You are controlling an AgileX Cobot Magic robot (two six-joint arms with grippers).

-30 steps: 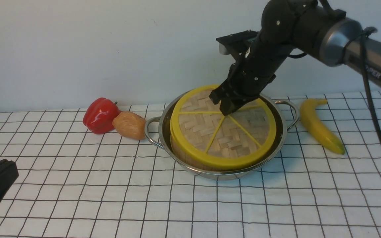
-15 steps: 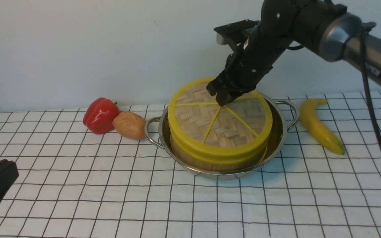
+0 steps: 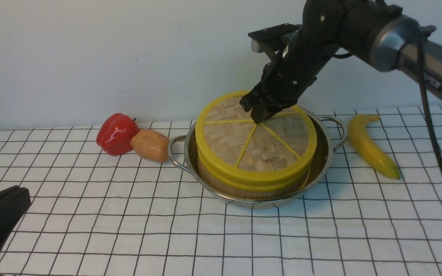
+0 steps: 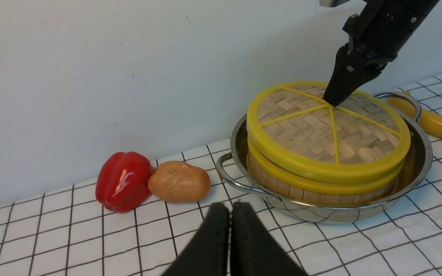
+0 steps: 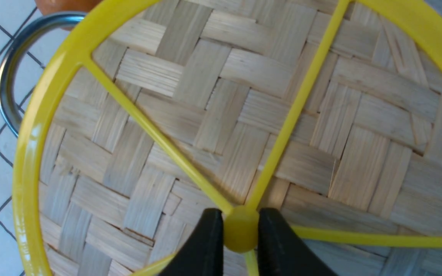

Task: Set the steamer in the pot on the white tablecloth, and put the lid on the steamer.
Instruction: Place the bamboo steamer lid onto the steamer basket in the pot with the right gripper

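The lid (image 3: 259, 153) sits on the steamer (image 3: 221, 184) inside the pot (image 3: 267, 203); the right gripper (image 3: 257, 116) pinches its knob (image 5: 241, 232), only letting go apparently left, while the left gripper (image 4: 230, 218) idles closed.

The only readable marking is white lettering (image 3: 432, 85) on the grey link of the right arm (image 3: 416, 57), at the far right. The letters "PER" show, and whatever comes before them is hidden.
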